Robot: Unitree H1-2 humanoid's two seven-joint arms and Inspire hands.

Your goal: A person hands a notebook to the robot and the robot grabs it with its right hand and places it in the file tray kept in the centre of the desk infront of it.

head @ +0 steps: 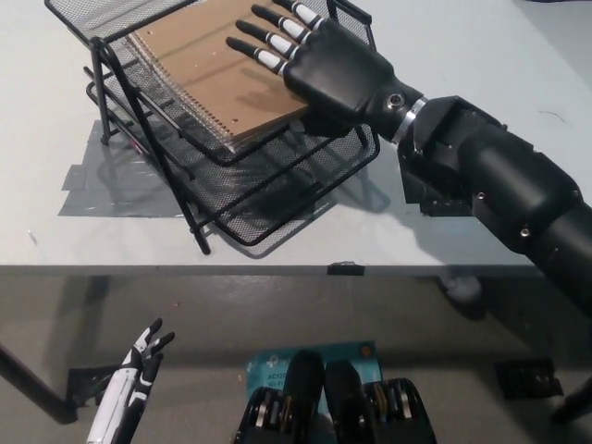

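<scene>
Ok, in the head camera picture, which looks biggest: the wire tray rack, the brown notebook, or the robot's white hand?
1. The black mesh file tray, biggest.
2. The brown spiral notebook lying in it, under the open black right hand.
3. The white left hand, smallest. It sits nearer the camera, so its true size is uncertain.

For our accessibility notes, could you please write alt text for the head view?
A black right hand, fingers spread, is held over a brown spiral notebook lying in a tier of a black mesh file tray on a white desk. The white left hand hangs open below the desk edge.
</scene>
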